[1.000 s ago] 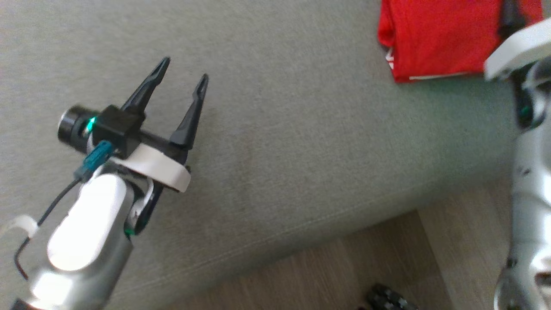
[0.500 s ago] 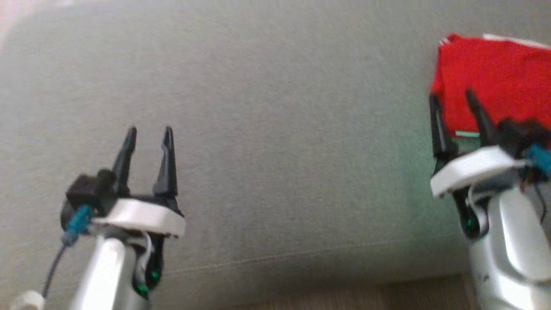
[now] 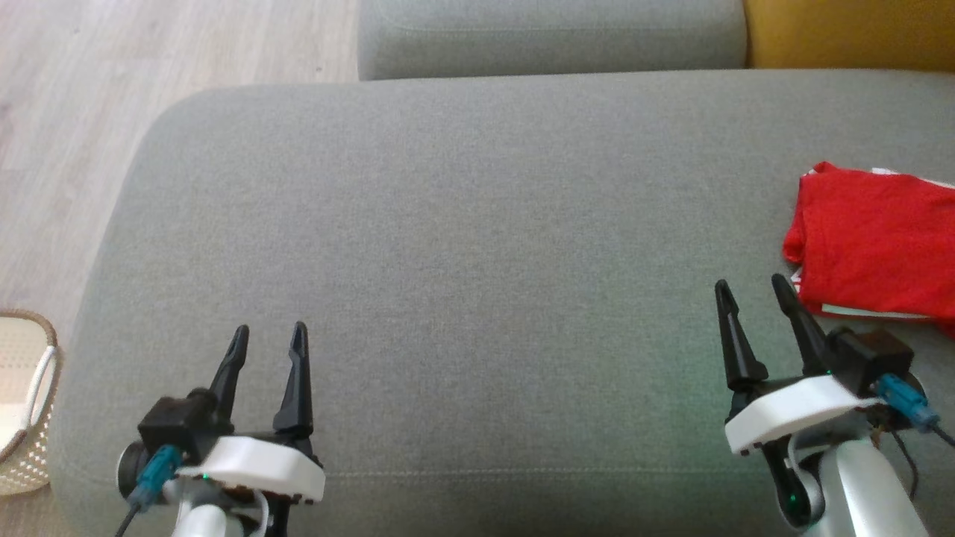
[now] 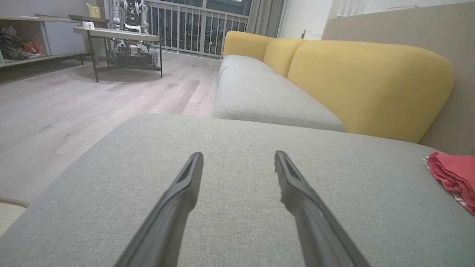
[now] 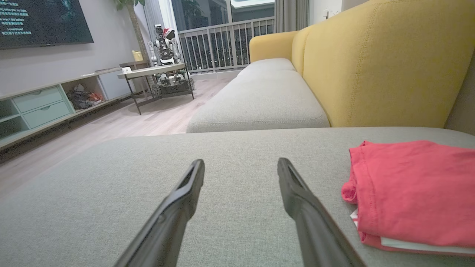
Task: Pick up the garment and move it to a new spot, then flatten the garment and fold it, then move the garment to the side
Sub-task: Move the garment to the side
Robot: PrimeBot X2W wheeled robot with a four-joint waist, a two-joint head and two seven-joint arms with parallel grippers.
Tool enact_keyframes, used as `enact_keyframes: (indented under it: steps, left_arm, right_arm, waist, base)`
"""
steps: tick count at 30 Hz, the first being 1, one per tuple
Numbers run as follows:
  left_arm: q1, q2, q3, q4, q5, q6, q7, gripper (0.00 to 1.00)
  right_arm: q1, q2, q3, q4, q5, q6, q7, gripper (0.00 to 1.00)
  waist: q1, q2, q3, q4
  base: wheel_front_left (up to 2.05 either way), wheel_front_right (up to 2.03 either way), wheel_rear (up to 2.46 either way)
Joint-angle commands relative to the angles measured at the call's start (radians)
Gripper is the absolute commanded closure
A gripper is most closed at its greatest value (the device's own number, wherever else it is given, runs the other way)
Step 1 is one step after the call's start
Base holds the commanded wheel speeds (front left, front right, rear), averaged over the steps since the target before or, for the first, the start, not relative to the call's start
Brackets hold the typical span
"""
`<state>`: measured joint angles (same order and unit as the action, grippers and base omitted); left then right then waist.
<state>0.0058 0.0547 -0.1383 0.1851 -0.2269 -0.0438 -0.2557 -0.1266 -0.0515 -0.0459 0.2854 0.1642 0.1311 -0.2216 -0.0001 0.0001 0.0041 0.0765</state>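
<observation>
The garment [image 3: 873,253], a red one, lies folded in a compact stack at the right side of the grey seat [image 3: 477,224].

Nearest the robot, both arms hang over the seat's front edge. The left gripper [image 3: 269,328] has its fingers parted moderately with nothing between them. It is well apart from the garment, with bare grey fabric under and ahead of it. The right gripper [image 3: 750,282] has the same moderate gap and is also empty. Its tips are just beside the garment's near left corner, and the right wrist view shows a strip of seat between them, so they do not touch. Low on the left, a woven basket [image 3: 51,339] stands on the wooden floor [image 3: 149,74].

Beyond the seat is a second grey cushion [image 3: 552,37], with a yellow backrest [image 3: 850,33] to its right.

Folded and off to one side, the garment appears to be where the last step wants it, so what is left is probably a clean exit. The right gripper should rise before it swings, so a finger cannot catch the near corner, where a pale layer peeks from under the red. Soft cloth peels open easily, so any last nudge is better made against the whole stack's edge than by pinching the top layer.
</observation>
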Motion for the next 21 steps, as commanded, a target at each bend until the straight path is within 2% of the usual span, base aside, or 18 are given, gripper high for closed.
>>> enact_keyframes:
  steps: [1, 10, 21]
  left_arm:
    - [-0.032, -0.002, 0.040, -0.035, 0.011, -0.001, -0.006, 0.00]
    - [-0.012, -0.004, 0.050, -0.045, 0.016, 0.001, -0.006, 0.00]
    - [-0.014, -0.004, 0.044, -0.051, 0.000, 0.026, -0.006, 0.00]
  right_arm:
    - [-0.021, 0.001, 0.029, -0.036, 0.011, 0.000, -0.014, 0.00]
    - [-0.005, 0.001, 0.046, -0.032, -0.009, 0.000, -0.026, 0.00]
    - [-0.009, 0.001, 0.061, -0.023, -0.002, 0.000, -0.033, 0.00]
  waist:
    - [0.0001, -0.0001, -0.008, 0.002]
    - [0.0001, -0.0001, -0.017, -0.006]
    - [0.0001, -0.0001, -0.013, -0.008]
  base:
    - [0.00, 0.00, 0.00]
    - [0.00, 0.00, 0.00]
    - [0.00, 0.00, 0.00]
